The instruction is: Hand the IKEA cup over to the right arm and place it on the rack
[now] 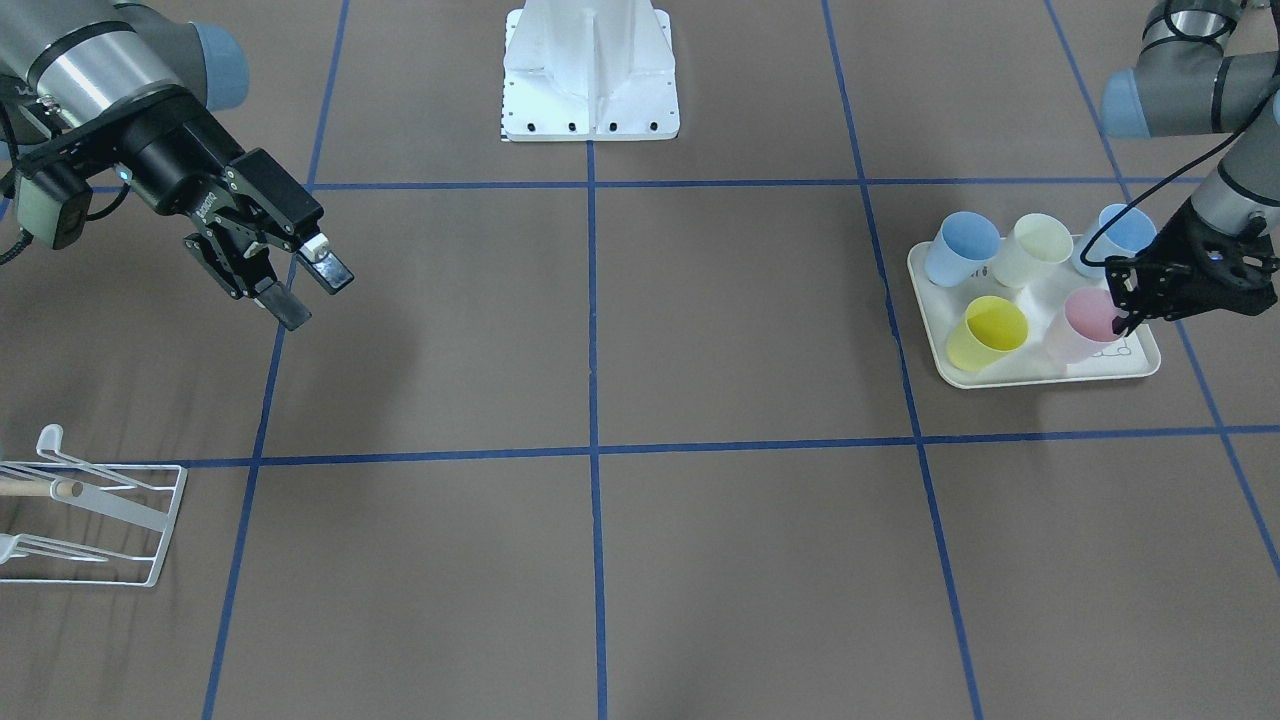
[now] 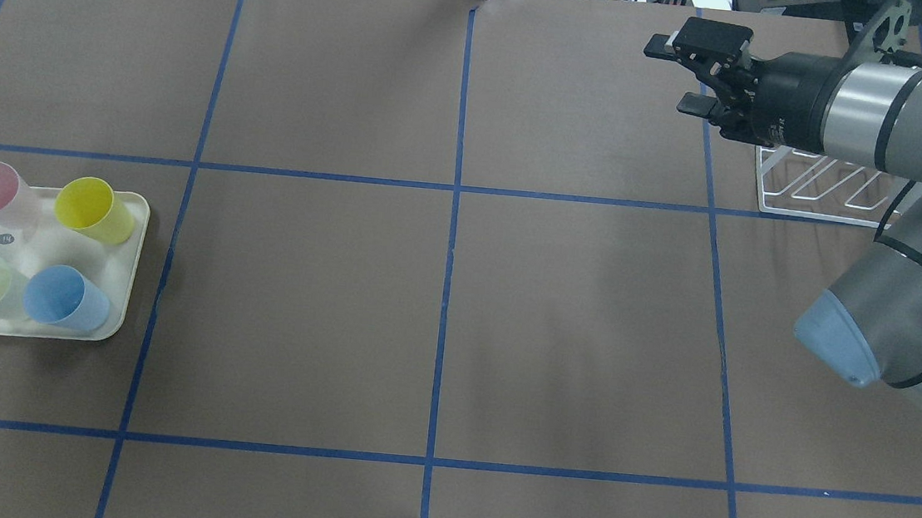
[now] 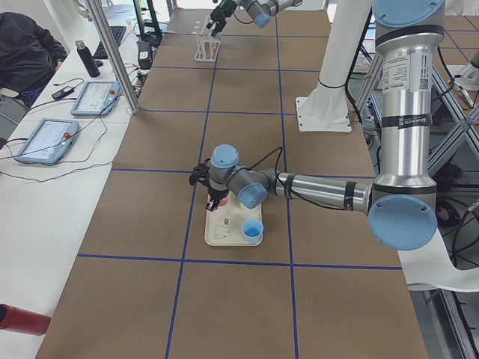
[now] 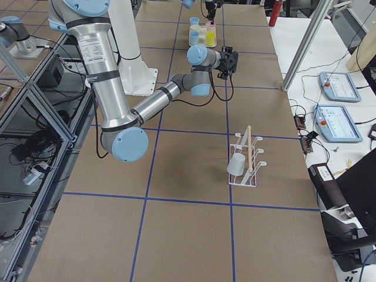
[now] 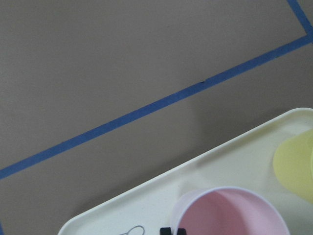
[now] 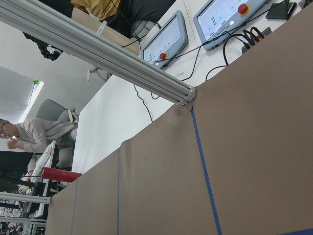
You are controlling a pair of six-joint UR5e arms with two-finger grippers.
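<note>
Where the left claw (image 1: 1125, 308) reaches down, one pale pink plastic cup (image 1: 1076, 332) stands mouth-up on a cream tray (image 1: 1000, 379) at the table's left end. The claw is at the cup's rim, gripping it. Farther off: right claw (image 1: 300, 285), spread, empty; white wire rack (image 1: 95, 520), far right end.

You've got the pink cup (image 1: 1080, 325) standing mouth-up midway along the far edge of the tray (image 1: 1000, 378), at the left end of the tabletop (image 2: 572, 319), with the left hand (image 1: 1128, 318) at its rim. The silver-grey right arm (image 2: 898, 122) hangs raised, its hand (image 2: 671, 75) spread wide. The white wire rack (image 2: 818, 186) stands far right.
</note>
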